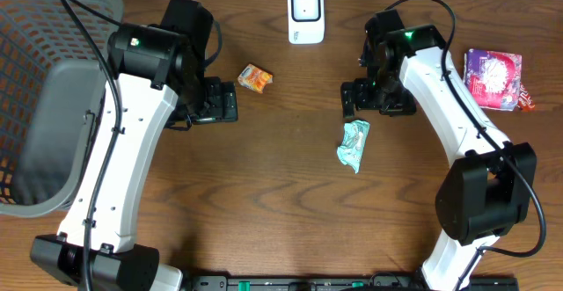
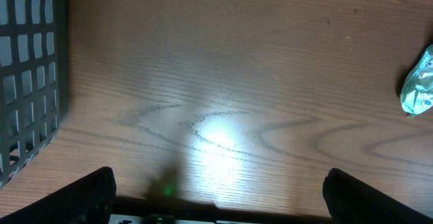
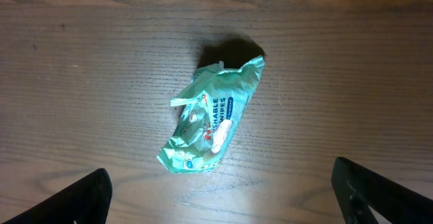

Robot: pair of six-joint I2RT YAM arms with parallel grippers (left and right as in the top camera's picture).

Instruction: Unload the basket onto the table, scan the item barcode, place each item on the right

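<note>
A crumpled green wipes packet [image 1: 354, 144] lies mid-table; in the right wrist view the packet [image 3: 211, 116] sits ahead of my right gripper [image 3: 223, 200], which is open and empty, its dark fingertips [image 3: 74, 200] far apart. From overhead the right gripper [image 1: 369, 102] hovers just behind the packet. The white barcode scanner [image 1: 306, 14] stands at the back centre. My left gripper [image 1: 211, 106] hangs over bare wood left of centre, open and empty [image 2: 220, 204], with the green packet [image 2: 419, 82] at the far right of its view.
A dark grey mesh basket [image 1: 44, 89] fills the left side and shows in the left wrist view [image 2: 27, 68]. An orange snack packet [image 1: 255, 78] lies near the left gripper. A purple packet [image 1: 493, 77] rests at the right edge.
</note>
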